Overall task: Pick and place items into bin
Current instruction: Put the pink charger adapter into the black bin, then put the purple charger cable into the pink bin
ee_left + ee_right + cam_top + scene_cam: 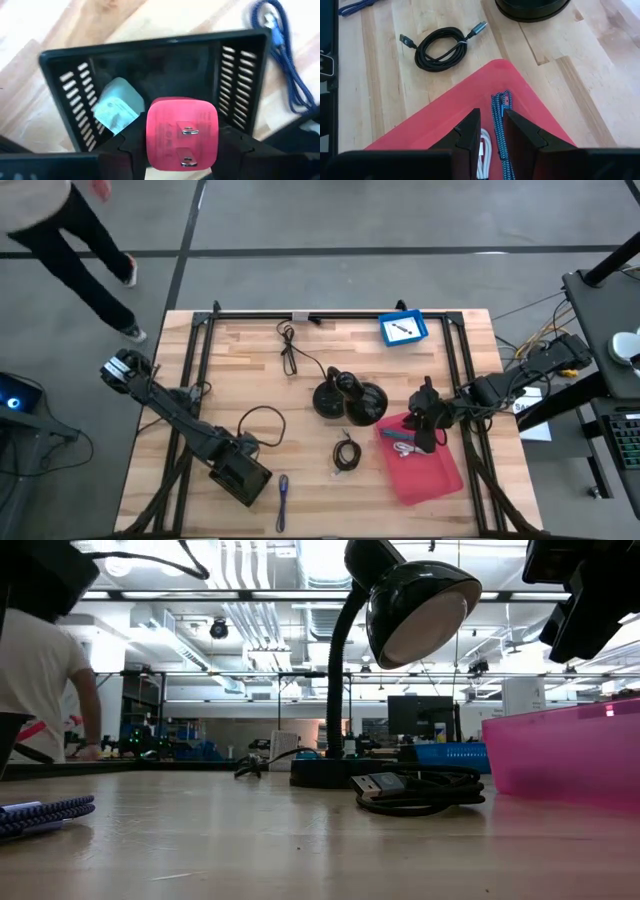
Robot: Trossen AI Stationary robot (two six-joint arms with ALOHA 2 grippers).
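Note:
My left gripper (181,150) is shut on a pink cube with two metal prongs (182,131), above a black slotted bin (240,65) at the table's near left (240,475). A pale-blue cube (116,107) lies on the bin's floor. My right gripper (491,132) hangs over a red bin (445,115) at the near right (425,465), its fingers a narrow gap apart and empty. A blue braided cable (501,115) and a white cable (484,150) lie in the red bin. A coiled black cable (347,452) lies on the table between the bins. My left gripper pinches the pink cube between its two fingers, one on each of two opposite sides (150,145). The pronged face is turned toward the wrist camera. The fingers come from above, pointing down into the black bin. The cube is lifted clear, above the bin's floor.
A black lamp (350,398) stands mid-table just left of the red bin. A purple-blue braided cable (283,495) lies beside the black bin. A thin black cord (290,350) and a blue tray (403,328) lie far back. A person (70,240) walks beyond the far left corner.

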